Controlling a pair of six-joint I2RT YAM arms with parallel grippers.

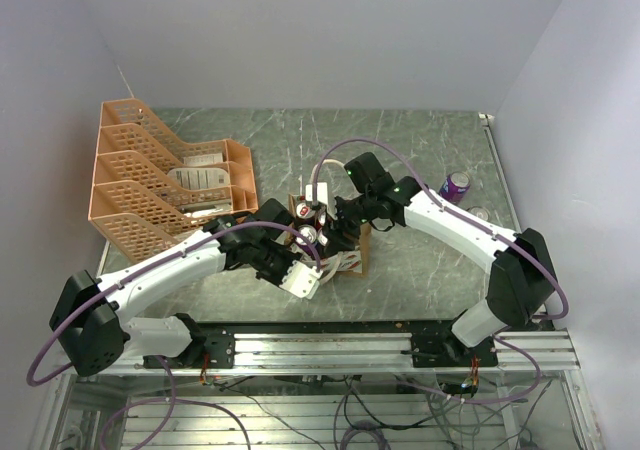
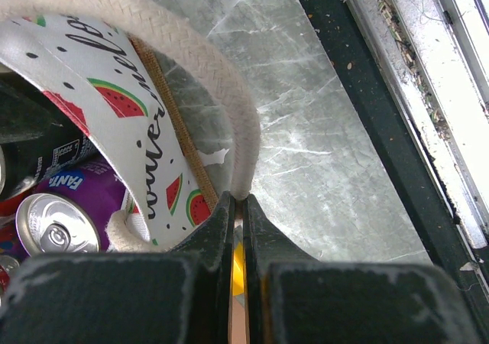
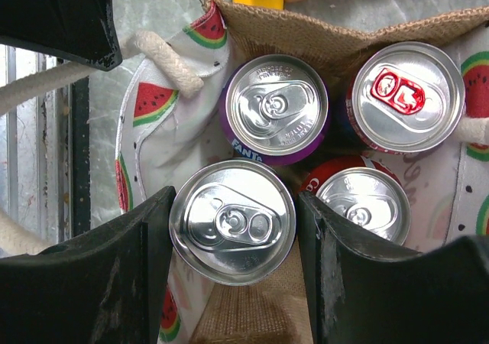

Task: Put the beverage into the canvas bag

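The canvas bag (image 1: 350, 260) stands at the table's middle, its watermelon panel (image 2: 114, 115) open toward me. My left gripper (image 2: 238, 200) is shut on the bag's white rope handle (image 2: 229, 107) and holds it out at the bag's near side (image 1: 330, 263). My right gripper (image 3: 233, 206) is above the bag's mouth (image 1: 325, 232), with its fingers on either side of a silver-topped beverage can (image 3: 231, 222) that sits higher than the others. Inside the bag are a purple Fanta can (image 3: 279, 107), a red-tabbed can (image 3: 405, 95) and a red cola can (image 3: 365, 202).
An orange mesh tray rack (image 1: 165, 175) stands at the left rear. A purple can (image 1: 455, 185) stands on the table at the right, with a small pale object (image 1: 478, 213) near it. The table's metal front rail (image 2: 428, 107) runs close to the left gripper.
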